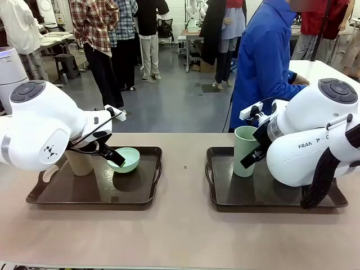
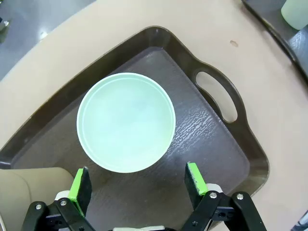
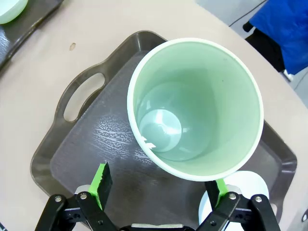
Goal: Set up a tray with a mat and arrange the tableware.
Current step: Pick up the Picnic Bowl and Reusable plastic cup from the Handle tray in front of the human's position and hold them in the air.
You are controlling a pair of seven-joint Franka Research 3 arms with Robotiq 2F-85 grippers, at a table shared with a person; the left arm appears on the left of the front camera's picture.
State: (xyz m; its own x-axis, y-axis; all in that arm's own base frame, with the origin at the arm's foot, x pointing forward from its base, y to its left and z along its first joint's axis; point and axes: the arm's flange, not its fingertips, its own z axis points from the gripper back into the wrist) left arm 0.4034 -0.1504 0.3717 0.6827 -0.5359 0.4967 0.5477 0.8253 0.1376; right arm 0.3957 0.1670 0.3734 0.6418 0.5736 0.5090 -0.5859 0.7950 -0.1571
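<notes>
Two dark brown trays lie on the table. The left tray (image 1: 135,194) holds a mint green bowl (image 1: 125,159) and a tan cup (image 1: 80,162). My left gripper (image 1: 111,155) hangs open just above that tray, and the mint green bowl (image 2: 126,121) sits right ahead of its green pads (image 2: 81,190), not between them. On the right tray (image 1: 225,191) a sage green cup (image 1: 245,151) stands upright. My right gripper (image 3: 160,185) is open beside the sage green cup (image 3: 195,108), which is ahead of the pads, not between them. The mat is out of view.
A pale round bowl (image 3: 240,190) sits on the right tray behind the cup, partly hidden by a finger. A person in a blue top (image 1: 264,62) stands at the far side. Bare tan tabletop (image 1: 185,169) separates the trays. The tray handles (image 2: 216,96) face the middle.
</notes>
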